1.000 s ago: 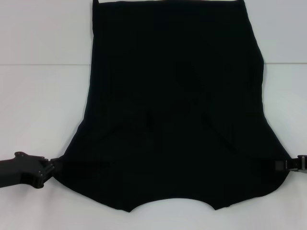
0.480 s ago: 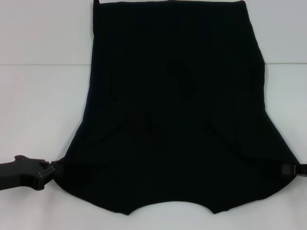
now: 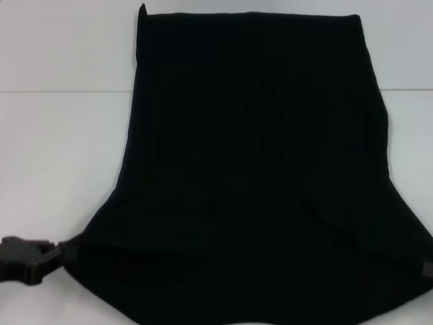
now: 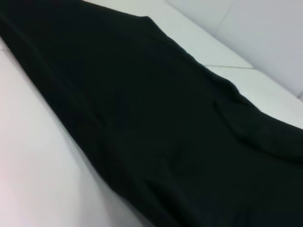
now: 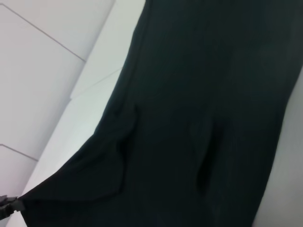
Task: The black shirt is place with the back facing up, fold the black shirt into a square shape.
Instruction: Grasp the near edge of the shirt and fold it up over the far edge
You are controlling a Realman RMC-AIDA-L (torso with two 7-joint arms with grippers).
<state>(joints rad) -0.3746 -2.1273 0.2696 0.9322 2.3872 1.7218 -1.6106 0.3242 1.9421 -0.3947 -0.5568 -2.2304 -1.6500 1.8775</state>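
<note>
The black shirt (image 3: 257, 169) fills most of the head view, plain side up, stretched wide at its near end and narrower at its far edge. My left gripper (image 3: 57, 256) is at the lower left, shut on the shirt's near left corner. At the right border only a small part of my right gripper (image 3: 425, 267) shows, pinching the near right corner. The cloth hangs taut between the two. The left wrist view shows the shirt (image 4: 165, 132) running away over the table. In the right wrist view the shirt (image 5: 203, 118) has soft folds, and the left gripper (image 5: 8, 206) is far off.
A white table (image 3: 61, 149) lies under the shirt, with a seam line (image 3: 67, 91) running across it. Bare white surface shows to the left and right of the cloth and beyond its far edge.
Both grippers have moved outward and toward me with the corners. The shirt's far edge has slid nearer, and its near hem has dropped below the head view.
</note>
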